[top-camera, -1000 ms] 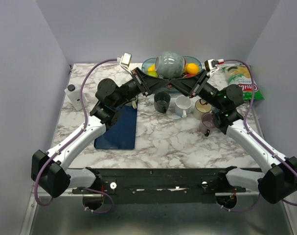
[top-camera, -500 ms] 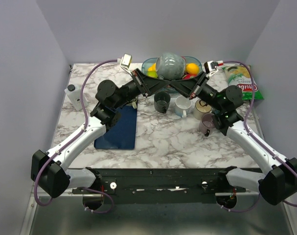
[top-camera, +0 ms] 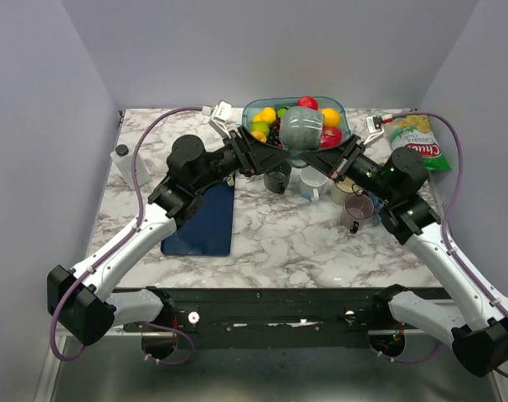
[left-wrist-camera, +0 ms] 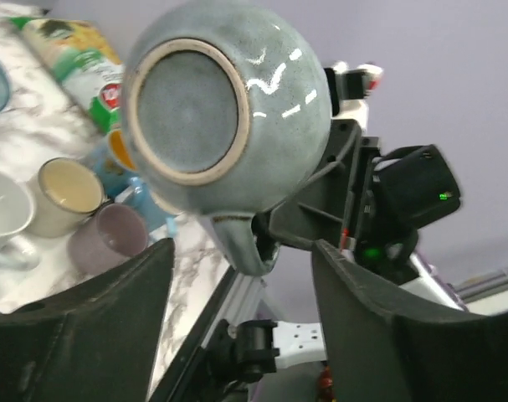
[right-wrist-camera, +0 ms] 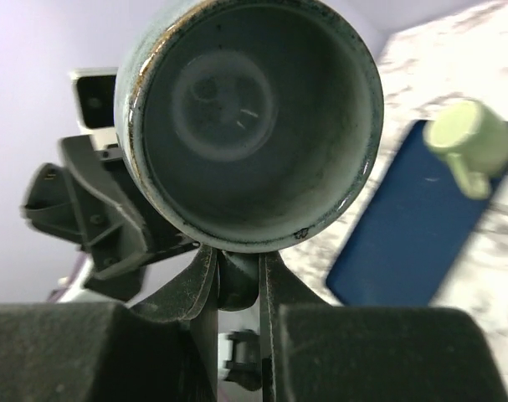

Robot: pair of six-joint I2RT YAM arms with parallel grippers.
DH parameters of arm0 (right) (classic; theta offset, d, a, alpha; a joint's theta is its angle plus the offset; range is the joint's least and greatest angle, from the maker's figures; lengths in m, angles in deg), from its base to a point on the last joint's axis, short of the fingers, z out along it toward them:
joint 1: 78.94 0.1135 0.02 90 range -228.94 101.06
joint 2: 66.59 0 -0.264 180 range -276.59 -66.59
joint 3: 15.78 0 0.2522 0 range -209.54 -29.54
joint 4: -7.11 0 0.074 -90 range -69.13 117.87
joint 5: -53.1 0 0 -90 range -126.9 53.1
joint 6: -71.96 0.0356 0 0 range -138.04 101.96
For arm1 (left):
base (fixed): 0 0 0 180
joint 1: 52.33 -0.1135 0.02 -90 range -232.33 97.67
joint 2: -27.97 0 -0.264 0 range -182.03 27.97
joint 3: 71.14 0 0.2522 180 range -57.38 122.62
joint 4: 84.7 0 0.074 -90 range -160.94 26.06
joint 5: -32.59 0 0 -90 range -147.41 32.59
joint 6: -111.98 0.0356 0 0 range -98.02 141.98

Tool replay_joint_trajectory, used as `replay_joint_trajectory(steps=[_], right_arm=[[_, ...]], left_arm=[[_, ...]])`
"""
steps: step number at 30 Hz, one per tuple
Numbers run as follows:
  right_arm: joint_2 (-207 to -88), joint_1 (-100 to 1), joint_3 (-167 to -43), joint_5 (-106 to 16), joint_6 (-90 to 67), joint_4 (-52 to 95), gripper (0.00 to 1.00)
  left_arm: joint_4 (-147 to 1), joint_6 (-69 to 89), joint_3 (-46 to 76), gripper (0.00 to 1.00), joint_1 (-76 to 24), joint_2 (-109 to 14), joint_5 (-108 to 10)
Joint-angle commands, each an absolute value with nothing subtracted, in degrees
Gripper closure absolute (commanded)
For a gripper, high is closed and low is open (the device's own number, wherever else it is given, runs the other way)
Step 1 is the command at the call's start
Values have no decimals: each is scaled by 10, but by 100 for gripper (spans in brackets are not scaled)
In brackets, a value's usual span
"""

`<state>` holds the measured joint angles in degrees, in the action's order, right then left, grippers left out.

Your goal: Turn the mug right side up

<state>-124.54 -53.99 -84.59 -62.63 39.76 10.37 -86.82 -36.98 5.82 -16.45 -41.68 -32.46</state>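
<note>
Grey-blue glazed ceramic mug (top-camera: 300,128): on its side in mid-air, upper centre of the top view.
Right gripper (right-wrist-camera: 237,280): clenched on its handle, likely to roll it upright.
Left gripper (left-wrist-camera: 243,251): spread wide, grasping nothing, clear of the base.

White arm links (top-camera: 120,251), black joints (top-camera: 187,155), purple cables (top-camera: 136,172), black left gripper (left-wrist-camera: 241,251) and right gripper (right-wrist-camera: 237,285).
</note>
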Motion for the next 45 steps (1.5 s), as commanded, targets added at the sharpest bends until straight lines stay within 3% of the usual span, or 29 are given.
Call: replay_joint_trajectory(steps=[1, 6, 14, 30, 45], right_arm=[[-1199, -541, -914, -512, 279, 280, 99], [-1181, -542, -947, -403, 181, 436, 99], [-1172, -540, -895, -349, 90, 549, 99], [-1277, -422, -822, -187, 100, 597, 99], [-1395, -382, -807, -134, 118, 588, 99]], left_arm=[[-695, -263, 93, 19, -166, -393, -395], [-503, -135, 199, 1, -170, -396, -531], [-449, -122, 212, 1, -173, -404, -606], [-418, -123, 220, 1, -179, -459, -604], [-406, -113, 221, 1, -183, -493, -563]])
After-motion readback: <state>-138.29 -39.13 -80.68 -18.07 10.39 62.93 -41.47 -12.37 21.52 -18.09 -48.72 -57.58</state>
